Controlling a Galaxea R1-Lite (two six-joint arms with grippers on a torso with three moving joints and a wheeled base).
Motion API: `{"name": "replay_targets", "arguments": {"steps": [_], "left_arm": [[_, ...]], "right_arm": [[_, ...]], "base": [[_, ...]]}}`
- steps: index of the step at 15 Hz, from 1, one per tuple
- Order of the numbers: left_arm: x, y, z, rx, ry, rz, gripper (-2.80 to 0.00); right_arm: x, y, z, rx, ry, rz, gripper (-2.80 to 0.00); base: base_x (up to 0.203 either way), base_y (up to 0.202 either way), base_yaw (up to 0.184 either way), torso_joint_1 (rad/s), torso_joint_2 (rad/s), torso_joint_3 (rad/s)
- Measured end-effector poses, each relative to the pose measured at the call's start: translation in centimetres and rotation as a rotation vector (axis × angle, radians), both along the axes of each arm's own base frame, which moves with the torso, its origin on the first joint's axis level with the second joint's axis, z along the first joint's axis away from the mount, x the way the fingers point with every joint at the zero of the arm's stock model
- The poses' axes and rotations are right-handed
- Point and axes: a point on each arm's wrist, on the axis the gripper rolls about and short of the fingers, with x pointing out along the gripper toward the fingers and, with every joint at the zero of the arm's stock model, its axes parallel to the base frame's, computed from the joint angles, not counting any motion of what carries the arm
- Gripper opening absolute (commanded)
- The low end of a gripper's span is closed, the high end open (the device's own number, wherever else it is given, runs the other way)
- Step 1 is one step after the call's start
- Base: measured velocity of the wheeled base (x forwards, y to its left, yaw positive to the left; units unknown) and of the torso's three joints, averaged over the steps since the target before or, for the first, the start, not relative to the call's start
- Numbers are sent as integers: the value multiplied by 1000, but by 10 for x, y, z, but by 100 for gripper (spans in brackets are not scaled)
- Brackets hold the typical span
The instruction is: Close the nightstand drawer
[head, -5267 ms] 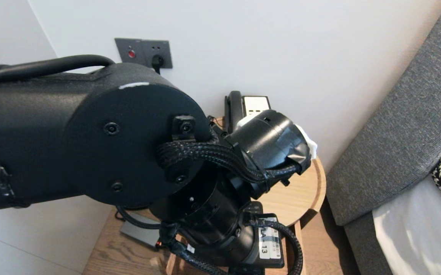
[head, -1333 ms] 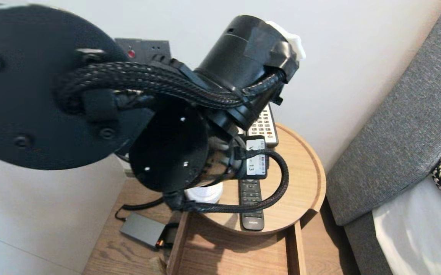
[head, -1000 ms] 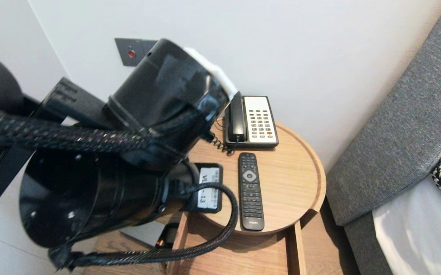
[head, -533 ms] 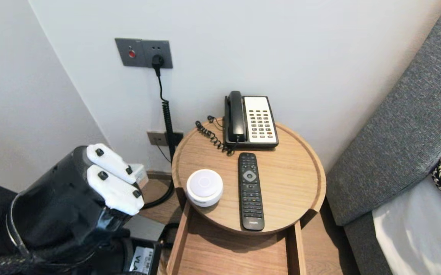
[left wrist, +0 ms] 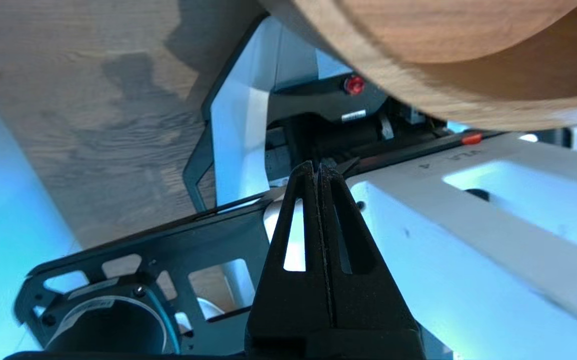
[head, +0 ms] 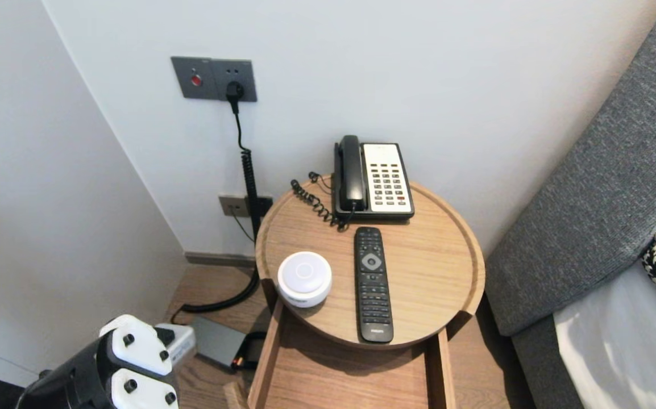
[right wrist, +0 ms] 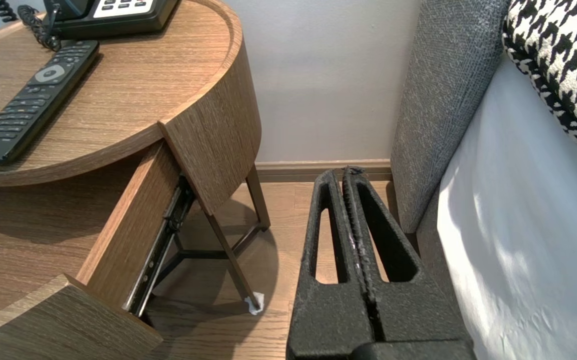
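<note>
Left gripper [left wrist: 317,170] low off the round table's [head: 436,267] front-left side, below its rim, fingers pressed together, empty. Right gripper [right wrist: 347,175] parked low off the table's right side, fingers together, empty. White puck [head: 304,278] on the table's front-left edge, above the open drawer [head: 351,375]. Remote [head: 372,284] just beside the puck, phone [head: 373,179] at the table's back.

One telephone [head: 373,179], one remote [head: 372,284] — one puck [head: 304,278] (white, round)
</note>
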Motion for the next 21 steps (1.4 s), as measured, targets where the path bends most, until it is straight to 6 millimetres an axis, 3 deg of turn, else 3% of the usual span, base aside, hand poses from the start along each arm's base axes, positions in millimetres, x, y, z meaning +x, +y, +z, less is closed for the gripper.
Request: {"name": "replay_targets", "arguments": {"steps": [8, 21], "left_arm": [[3, -8, -51, -17, 58, -21, -280], [18, -38, -58, -43, 44, -27, -280]], "right_arm": [[0, 0, 0, 0, 0, 0, -280], [0, 0, 0, 0, 0, 0, -280]], "base": [[0, 0, 0, 0, 0, 0], [0, 0, 0, 0, 0, 0]]}}
